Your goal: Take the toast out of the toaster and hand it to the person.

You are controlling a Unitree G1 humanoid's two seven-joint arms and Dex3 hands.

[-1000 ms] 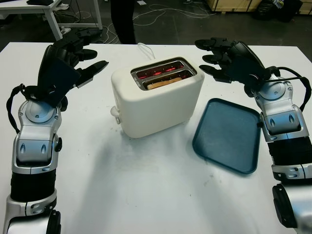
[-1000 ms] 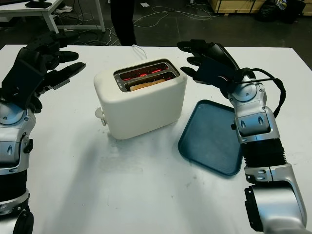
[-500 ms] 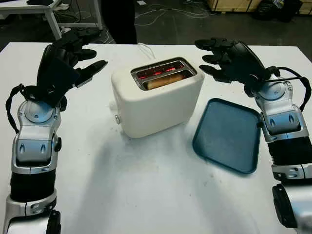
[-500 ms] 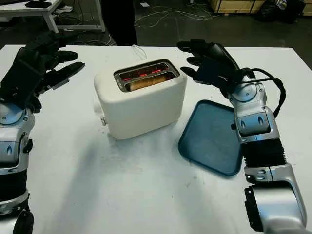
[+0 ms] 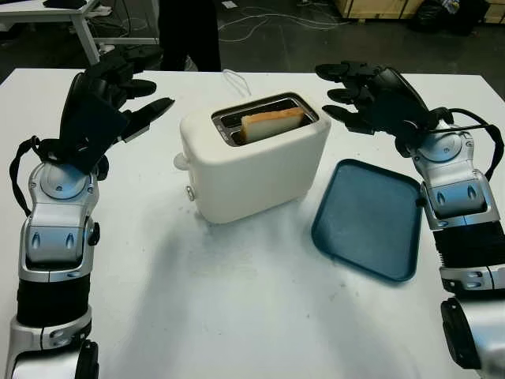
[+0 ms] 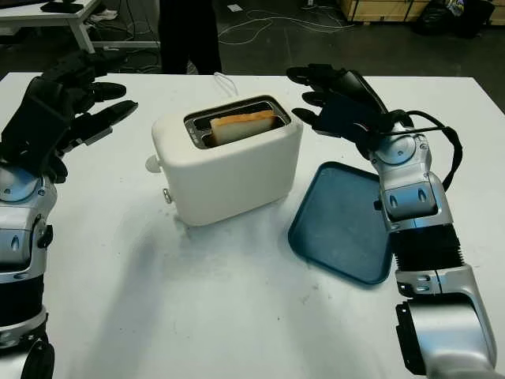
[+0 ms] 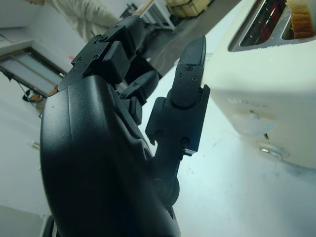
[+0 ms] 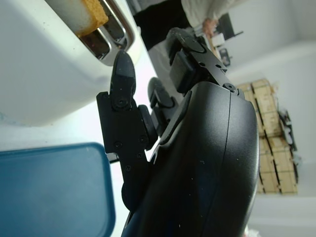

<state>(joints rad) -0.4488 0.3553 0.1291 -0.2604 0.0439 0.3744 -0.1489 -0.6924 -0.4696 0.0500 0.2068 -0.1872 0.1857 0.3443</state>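
We've got the toast (image 5: pixel 271 123) sticking up from the toaster (image 5: pixel 254 158), sitting right between our left hand (image 5: pixel 118 99) and right hand (image 5: pixel 369 96), both open, holding nothing.

The golden-brown slice of toast (image 5: pixel 272 122) shows just its upper part — the rest sits hidden inside the cream plastic toaster (image 5: pixel 252 166). The person in dark trousers (image 5: pixel 188 31) behind the white table (image 5: pixel 237 316) is cut off at the top edge.
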